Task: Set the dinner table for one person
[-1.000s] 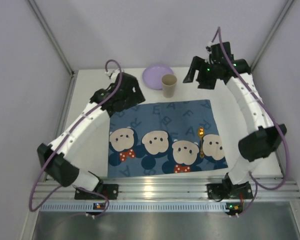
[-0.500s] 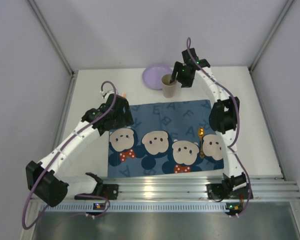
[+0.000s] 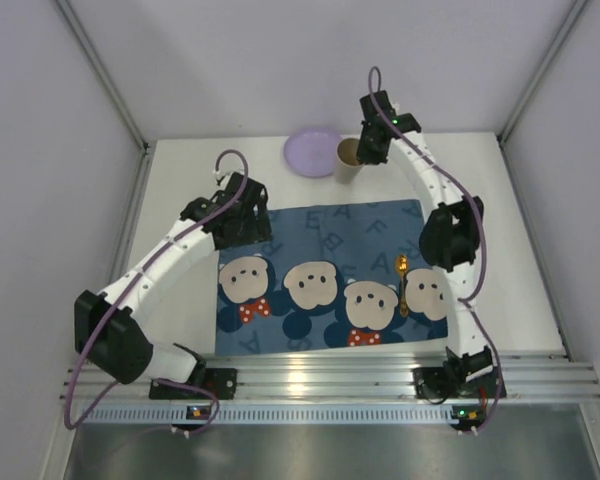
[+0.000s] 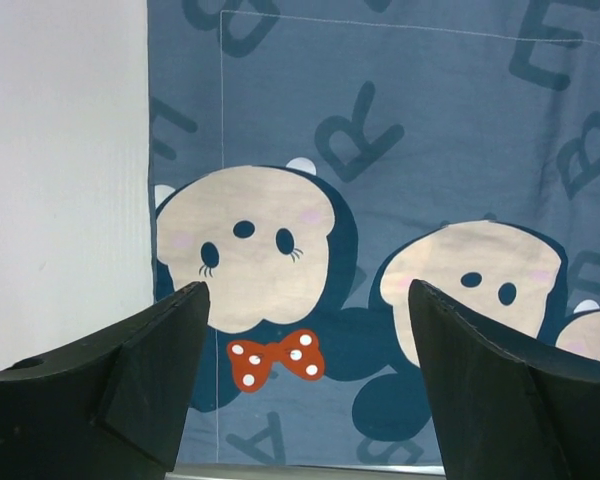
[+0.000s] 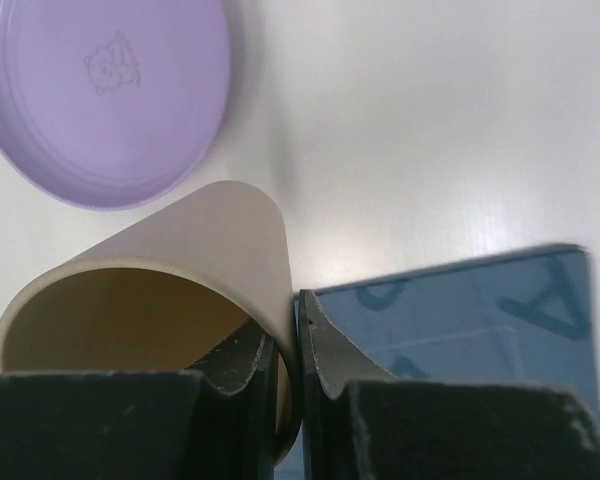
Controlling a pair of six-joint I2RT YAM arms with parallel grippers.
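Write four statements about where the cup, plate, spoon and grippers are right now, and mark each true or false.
1. The right gripper is shut on the cup, with one finger inside its wall and one outside. True.
2. The left gripper holds the spoon. False: its jaws are open with nothing between them, and it hangs over the left side of the mat.
3. The spoon lies on the mat. True.
4. The plate sits on the mat. False: it is on the bare dinner table, beyond the mat's far edge.
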